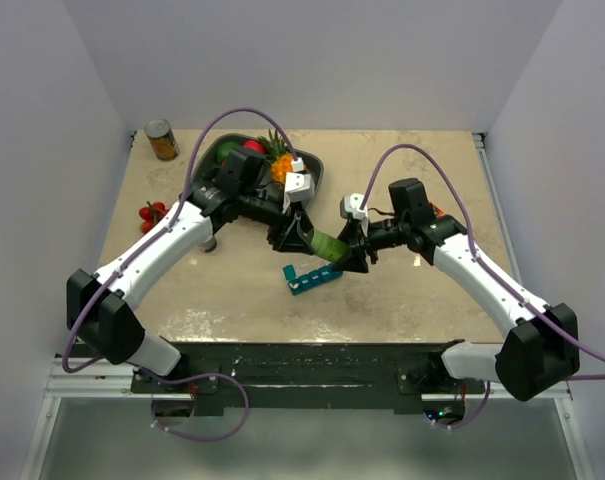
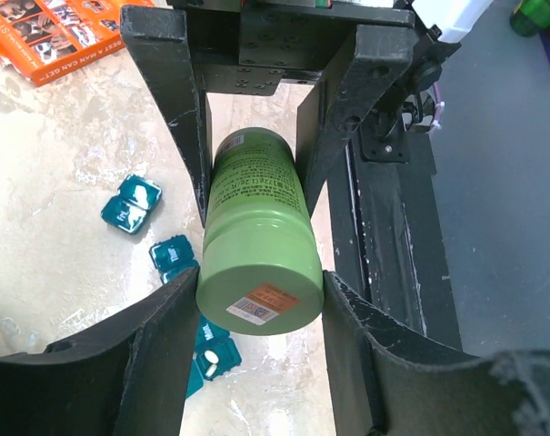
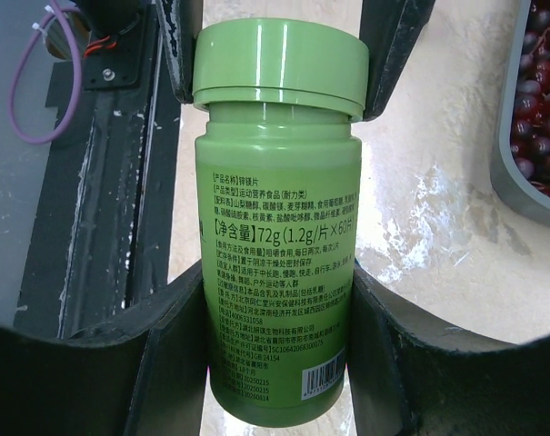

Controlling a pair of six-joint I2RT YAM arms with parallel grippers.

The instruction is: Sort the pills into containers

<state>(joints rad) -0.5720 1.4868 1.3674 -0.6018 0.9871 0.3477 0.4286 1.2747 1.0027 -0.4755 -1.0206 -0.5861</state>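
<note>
Teal containers (image 1: 310, 278): short strip flat on table (image 1: 232, 295), touched by neither gripper. Left wrist view shows several cubes mostly joined in a strip; one cube (image 2: 213, 361) holds white blob, pill or not cannot tell; contents of others unclear. Green bottle (image 1: 327, 245) lies sideways, bridging both arms; containers near it at 7 o'clock, not touching. Left gripper (image 2: 261, 282) pinches cap (image 2: 256, 309) from both sides. Right gripper (image 3: 276, 268) clamped on bottle body.
</note>
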